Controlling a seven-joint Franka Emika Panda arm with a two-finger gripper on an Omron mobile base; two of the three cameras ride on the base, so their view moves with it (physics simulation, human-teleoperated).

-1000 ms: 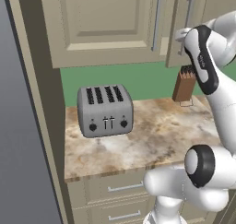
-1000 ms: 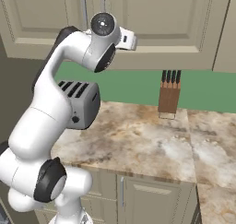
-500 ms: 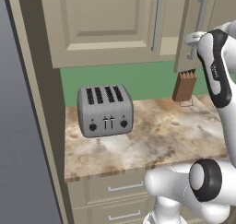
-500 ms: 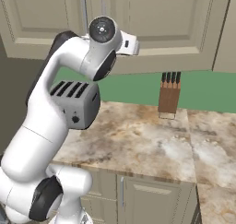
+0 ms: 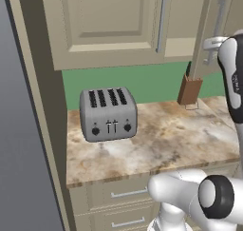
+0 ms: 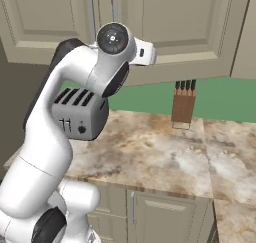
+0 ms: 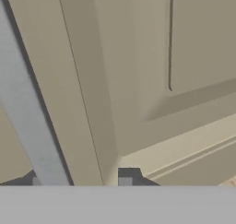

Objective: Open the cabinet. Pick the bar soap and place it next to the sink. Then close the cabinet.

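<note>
Cabinet (image 5: 118, 25): hangs above the counter's far side; its right door (image 5: 209, 35) now stands swung out from the front, where half a second ago it was less far open.
Handle (image 7: 32, 121): the door's long silver bar runs between the gripper's (image 7: 78, 179) two dark fingertips in the hand view, and the jaws stand part-way in.
Arm: the white wrist is at the right door's handle in the left base view, and has travelled right and toward the robot with the door.
Counter (image 5: 156, 139): a grey toaster (image 5: 108, 113) sits at left, a wooden knife block (image 5: 190, 90) at the far right, both unmoved.
Bar soap: not to be seen yet; the opening gap shows nothing clearly.
Sink: outside these views.
Meaning: the opening step looks under way but unfinished; the door likely needs more swing before any reach inside.
</note>
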